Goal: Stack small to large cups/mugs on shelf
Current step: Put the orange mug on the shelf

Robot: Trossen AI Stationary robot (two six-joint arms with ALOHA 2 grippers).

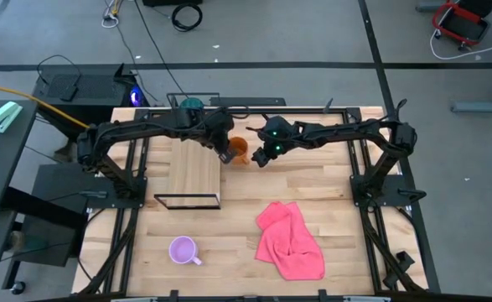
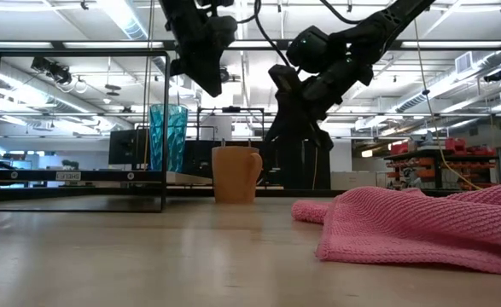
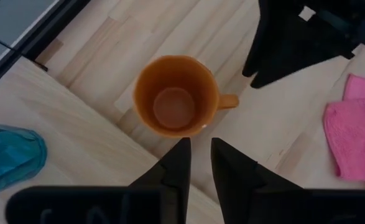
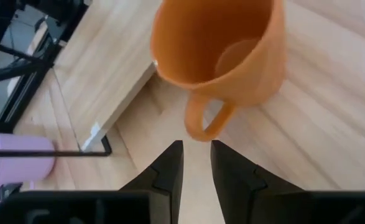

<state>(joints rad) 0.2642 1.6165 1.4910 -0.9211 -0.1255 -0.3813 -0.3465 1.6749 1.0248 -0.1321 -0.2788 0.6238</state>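
Observation:
The orange mug (image 1: 239, 149) stands upright on the tabletop just right of the shelf (image 1: 194, 172), its handle (image 3: 227, 101) toward the right arm. The teal tumbler (image 1: 191, 104) stands on the shelf's far end. The lilac mug (image 1: 183, 250) stands on the table near the front edge. My left gripper (image 3: 198, 155) hovers above the orange mug's shelf side, fingers part open and empty. My right gripper (image 4: 196, 152) hovers above the mug's handle side (image 4: 204, 118), fingers open and empty.
A crumpled pink cloth (image 1: 289, 239) lies on the table at the front right. The shelf's black frame (image 1: 187, 201) stands between the orange mug and the lilac mug. Bare tabletop (image 1: 313, 180) lies right of the orange mug.

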